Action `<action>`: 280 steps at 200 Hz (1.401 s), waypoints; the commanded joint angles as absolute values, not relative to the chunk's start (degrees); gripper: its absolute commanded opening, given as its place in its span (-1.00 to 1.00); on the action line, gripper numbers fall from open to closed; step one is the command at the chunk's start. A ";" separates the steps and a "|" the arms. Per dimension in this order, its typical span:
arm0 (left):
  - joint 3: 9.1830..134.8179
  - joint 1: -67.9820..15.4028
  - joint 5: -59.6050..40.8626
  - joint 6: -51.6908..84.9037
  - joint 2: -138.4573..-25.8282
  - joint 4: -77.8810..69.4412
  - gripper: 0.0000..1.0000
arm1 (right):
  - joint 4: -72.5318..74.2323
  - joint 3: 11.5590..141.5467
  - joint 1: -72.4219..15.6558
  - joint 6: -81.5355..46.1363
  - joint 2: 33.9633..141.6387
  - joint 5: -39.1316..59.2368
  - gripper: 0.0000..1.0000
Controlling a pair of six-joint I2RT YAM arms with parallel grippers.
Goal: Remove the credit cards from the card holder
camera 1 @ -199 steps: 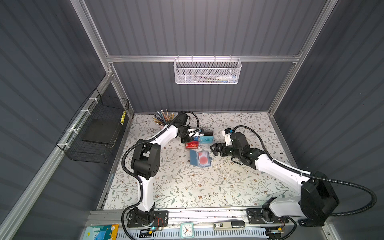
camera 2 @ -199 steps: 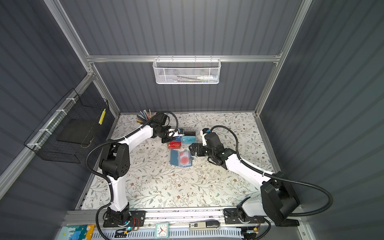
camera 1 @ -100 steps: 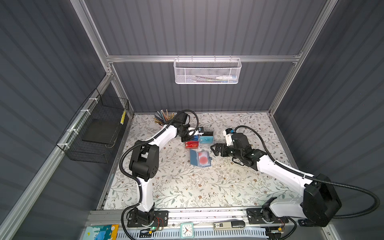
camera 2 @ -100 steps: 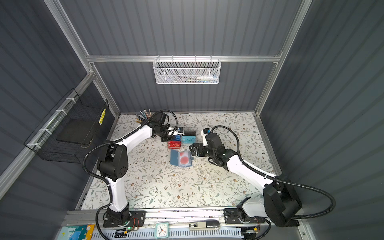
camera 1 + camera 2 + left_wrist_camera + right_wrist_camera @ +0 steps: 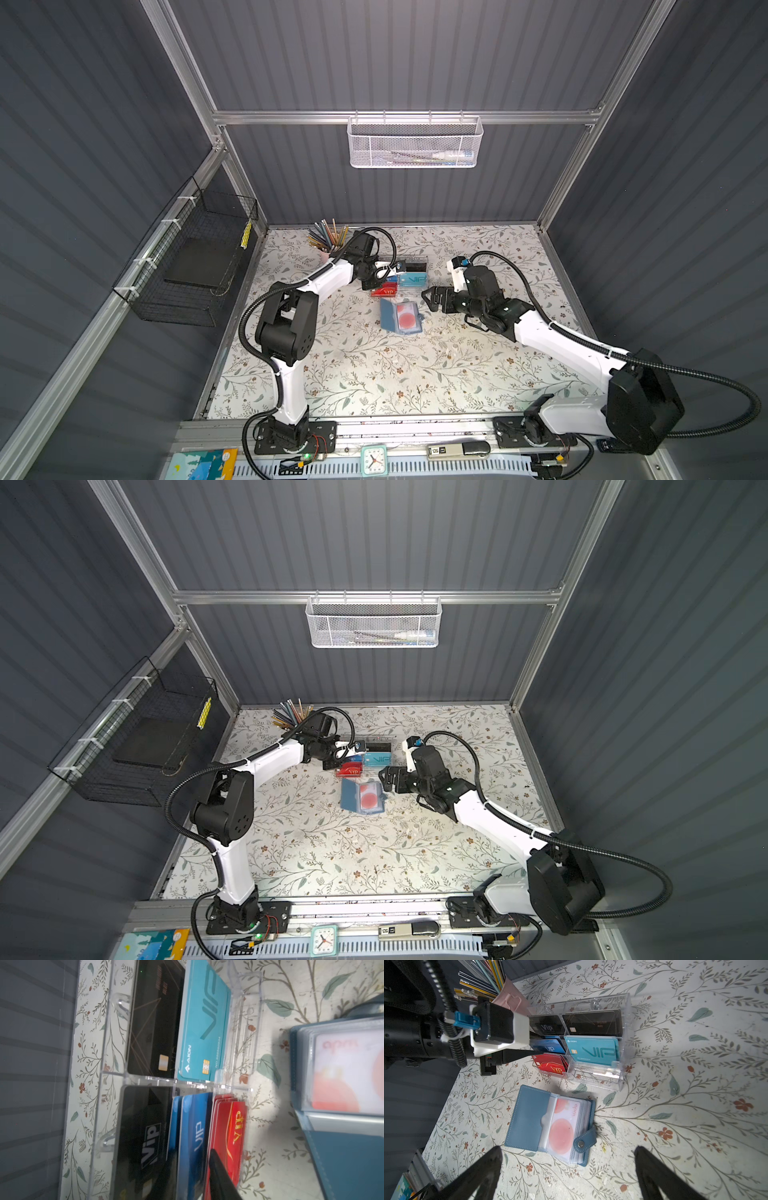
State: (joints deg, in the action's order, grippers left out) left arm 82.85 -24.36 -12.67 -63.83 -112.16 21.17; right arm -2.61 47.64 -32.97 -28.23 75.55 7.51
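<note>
The blue-grey card holder point(image 5: 388, 316) point(image 5: 350, 796) point(image 5: 527, 1120) lies open on the floral table, snap tab loose. A white credit card with red-orange circles point(image 5: 406, 319) point(image 5: 562, 1126) sits in its top clear sleeve. My left gripper point(image 5: 386, 274) point(image 5: 354, 752) point(image 5: 542, 1043) is at the clear acrylic rack point(image 5: 623, 1043). Its fingers stand slightly apart on either side of a blue card point(image 5: 195, 1136) point(image 5: 550, 1048) standing in the rack. Both fingers show in the left wrist view. My right gripper point(image 5: 430, 299) point(image 5: 386, 777) point(image 5: 568, 1148) hovers wide open and empty just right of the holder.
The rack point(image 5: 415, 261) also holds black, teal and red VIP cards. A pink cup of pencils point(image 5: 328, 239) stands behind the left arm. A black wire basket point(image 5: 187, 257) hangs on the left wall and a white mesh basket point(image 5: 415, 143) on the back wall.
The left gripper's fingers have parted a little at the rack. Both arms have stayed almost where they were, and the card holder has not moved.
</note>
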 commanded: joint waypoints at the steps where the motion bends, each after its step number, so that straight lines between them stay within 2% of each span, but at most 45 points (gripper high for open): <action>1: 78.53 -24.95 -12.32 -62.42 -108.56 15.93 -0.44 | -2.10 46.58 -32.79 -28.24 74.27 7.82 0.98; 46: 76.38 -25.13 -12.01 -59.42 -105.87 10.87 -0.43 | -1.87 46.50 -32.70 -28.36 74.27 8.10 0.98; 70: 73.96 -25.14 -12.84 -56.62 -102.97 5.55 -0.31 | -1.84 46.37 -32.74 -28.35 74.34 8.25 0.98; 123: 73.20 -25.14 -11.00 -51.31 -100.38 0.15 -0.27 | -1.92 46.41 -32.78 -28.44 74.00 8.53 0.98; 139: 70.95 -25.14 -11.34 -46.49 -97.41 -4.68 0.03 | -2.25 46.49 -32.74 -28.16 73.92 8.05 0.98; 146: 69.56 -25.14 -11.58 -44.15 -95.68 -7.33 0.54 | -2.40 46.63 -32.78 -27.99 73.96 7.79 0.98; 149: 68.90 -25.14 -11.74 -42.97 -95.02 -8.53 0.91 | -2.57 46.59 -32.81 -28.03 73.97 7.70 0.98; 152: 68.29 -25.14 -11.81 -41.54 -94.29 -9.61 0.99 | -2.67 46.58 -32.86 -27.99 73.92 7.63 0.98; 176: 64.04 -25.20 -12.27 -32.18 -88.11 -16.16 1.00 | -2.63 45.97 -32.79 -28.34 73.75 7.53 0.98; 224: 60.75 -25.11 -11.74 -6.46 -79.84 -16.02 1.00 | -0.87 43.62 -33.77 -30.20 72.84 9.44 0.98; 257: 66.31 -25.21 -16.29 3.58 -81.95 -0.94 1.00 | 2.24 40.51 -36.24 -30.92 72.54 10.30 0.98; 280: 62.27 -25.69 -20.60 14.16 -80.58 -3.54 1.00 | 4.16 38.38 -38.34 -31.23 72.81 9.49 0.98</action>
